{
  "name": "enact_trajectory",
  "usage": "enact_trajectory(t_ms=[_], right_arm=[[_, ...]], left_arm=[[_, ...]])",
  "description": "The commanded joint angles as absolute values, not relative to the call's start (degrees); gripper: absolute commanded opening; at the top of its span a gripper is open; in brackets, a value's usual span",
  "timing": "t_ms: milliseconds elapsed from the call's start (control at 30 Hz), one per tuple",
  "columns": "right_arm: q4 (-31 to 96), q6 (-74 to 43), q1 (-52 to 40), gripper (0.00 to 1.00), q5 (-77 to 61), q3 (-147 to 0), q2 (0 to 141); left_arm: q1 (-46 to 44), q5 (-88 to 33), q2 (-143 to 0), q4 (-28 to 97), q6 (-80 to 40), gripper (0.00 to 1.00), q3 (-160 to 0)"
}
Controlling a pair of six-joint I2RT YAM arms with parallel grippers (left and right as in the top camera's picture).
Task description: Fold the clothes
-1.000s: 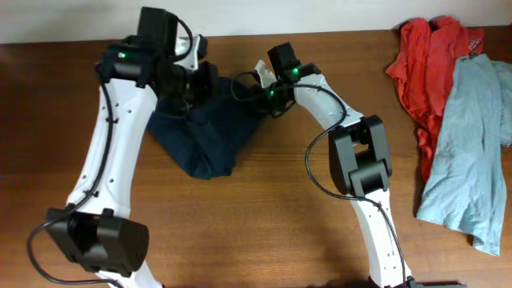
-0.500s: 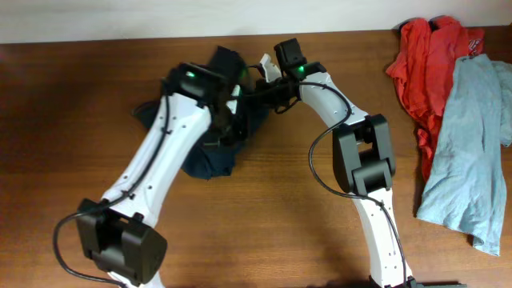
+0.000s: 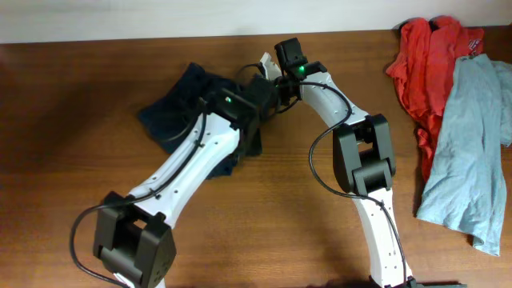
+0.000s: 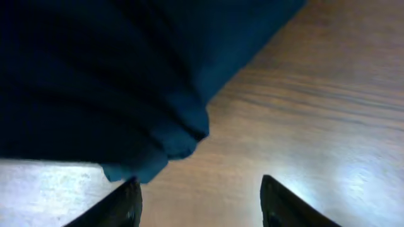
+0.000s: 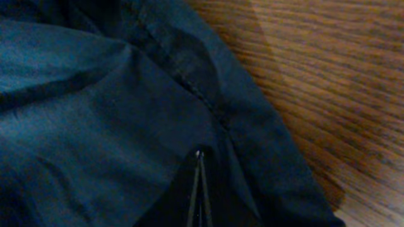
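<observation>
- Your left pincer (image 4: 202,205) is spread wide and holds nothing. Its two dark fingers frame bare wood, with a rounded fold of the dark navy-blue soft cloth shorts (image 4: 113,82) just beyond their tips.
- Your right pincer (image 5: 199,183) has its fingers pressed together with only a hairline between them, seemingly pinching a fold of the shorts beside a stitched seam.
- The shorts lie bunched at the far middle of the brown wooden tabletop (image 3: 72,160), partly under your left arm.
- Risk: only one side is gripped, so a pull by the right pincer could drag the whole heap instead of spreading it, leaving a crooked fold.
- Risk: both wrists crowd the same patch of cloth, so a reach by either could knock the other.
- Hard to make out: the fingers are dark against dark cloth, so how many layers the right pincer has is unclear. Waistband and legs cannot be told apart.
- Well apart, at the right edge, a crumpled red garment (image 3: 420,56) and a pale blue-grey shirt (image 3: 472,144) lie touching.
</observation>
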State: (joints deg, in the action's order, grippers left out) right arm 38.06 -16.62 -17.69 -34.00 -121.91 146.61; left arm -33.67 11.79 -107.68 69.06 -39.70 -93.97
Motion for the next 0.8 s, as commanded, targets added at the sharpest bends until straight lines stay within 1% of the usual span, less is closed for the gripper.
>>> enact_trajectory(t_ms=[0, 133, 300, 400, 567, 700, 767], right_arm=[[38.11, -15.88, -17.32, 0.04, -34.30, -122.06, 147.52], [38.11, -15.46, -17.32, 0.04, -34.30, -122.06, 147.50], [38.11, -15.27, -17.32, 0.04, -34.28, -122.06, 147.52], [38.11, -14.98, -17.34, 0.04, -34.28, -122.06, 147.57], [38.06, -14.85, -17.32, 0.04, -34.22, -122.06, 147.83], [37.82, -14.85, -17.32, 0.04, -34.28, -122.06, 147.87], [37.85, -14.85, -17.32, 0.04, -34.28, -122.06, 147.87]], left_arm=[[-33.23, 14.90, -107.28, 67.00, -42.89, 0.60, -90.67], [-33.23, 17.74, -107.28, 64.82, -45.23, 0.60, -87.88], [-33.23, 21.91, -107.28, 56.71, -45.82, 0.60, -83.07], [-33.23, 24.47, -107.28, 54.33, -45.82, 0.60, -81.87], [-33.21, 26.85, -107.28, 54.02, -45.80, 0.52, -81.78], [-33.21, 27.57, -107.59, 53.98, -45.80, 0.50, -81.23], [-33.19, 28.51, -108.12, 53.63, -45.80, 0.47, -80.79]])
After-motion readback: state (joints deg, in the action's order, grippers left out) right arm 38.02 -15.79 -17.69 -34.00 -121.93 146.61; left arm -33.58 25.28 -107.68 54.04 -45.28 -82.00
